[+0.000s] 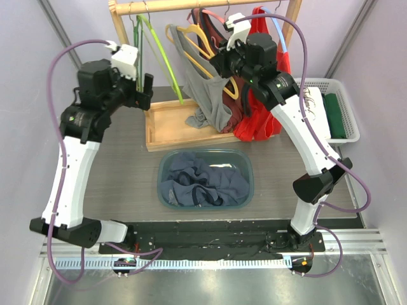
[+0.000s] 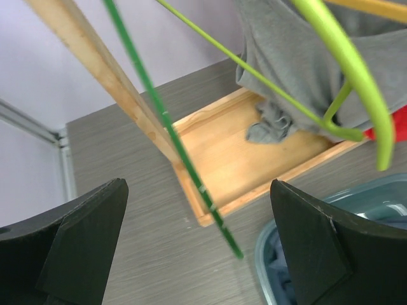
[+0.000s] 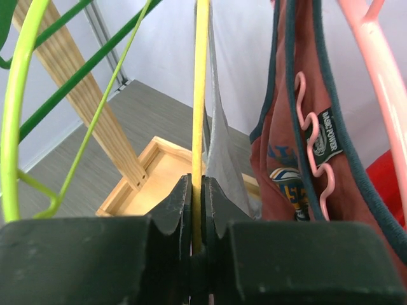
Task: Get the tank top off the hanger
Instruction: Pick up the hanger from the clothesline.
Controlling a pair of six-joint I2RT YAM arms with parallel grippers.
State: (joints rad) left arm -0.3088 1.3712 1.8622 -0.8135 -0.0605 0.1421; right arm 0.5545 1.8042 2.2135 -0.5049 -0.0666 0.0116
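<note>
Hanging limp, the grey tank top (image 1: 206, 95) drapes a yellow hanger (image 3: 201, 95).

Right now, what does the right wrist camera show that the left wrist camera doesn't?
Only the right wrist: the right gripper shut on the yellow hanger, plus a maroon tank top on a pink hanger. Only the left wrist: the left gripper open, and the blue bin. Both: the gray tank top, wooden tray, lime hanger, dark green hanger and wooden rack post.
</note>
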